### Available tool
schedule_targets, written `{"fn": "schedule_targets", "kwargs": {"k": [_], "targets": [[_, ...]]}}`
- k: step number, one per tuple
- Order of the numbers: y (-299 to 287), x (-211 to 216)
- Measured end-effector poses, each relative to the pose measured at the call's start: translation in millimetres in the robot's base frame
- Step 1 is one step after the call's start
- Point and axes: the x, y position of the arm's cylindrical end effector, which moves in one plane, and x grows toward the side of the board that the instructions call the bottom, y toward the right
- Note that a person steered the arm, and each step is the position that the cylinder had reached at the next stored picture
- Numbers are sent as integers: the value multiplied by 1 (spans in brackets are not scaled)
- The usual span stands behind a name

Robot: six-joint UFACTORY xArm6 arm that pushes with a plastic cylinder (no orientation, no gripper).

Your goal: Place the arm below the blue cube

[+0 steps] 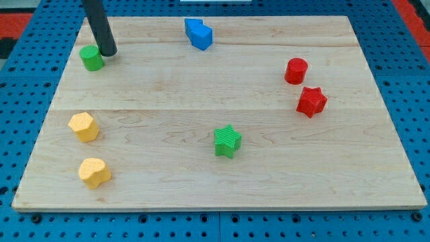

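Resting beside green cylinder (92, 58), my tip (109, 52) sits left of blue cube (199, 33).

A pale wooden board (269, 168) lies on a blue perforated bench (403, 40). On the board sit a green cylinder (91, 58) at the view's top left, a blue block (199, 33) near the top edge, a red cylinder (295, 70) and red star (311, 101) at the right, a green star (227, 141) near the middle, and two yellow blocks (84, 126) (94, 173) at the lower left.
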Motion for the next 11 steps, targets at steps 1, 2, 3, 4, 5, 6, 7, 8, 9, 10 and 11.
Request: {"fn": "schedule_targets", "kwargs": {"k": [1,2,3,4,5,6,7,8,9,10,11], "targets": [[-5,-40],[-45,-27],[-32,10],[-30,24],[-11,3],[25,0],[26,0],[29,0],[40,0],[96,0],[143,10]]}}
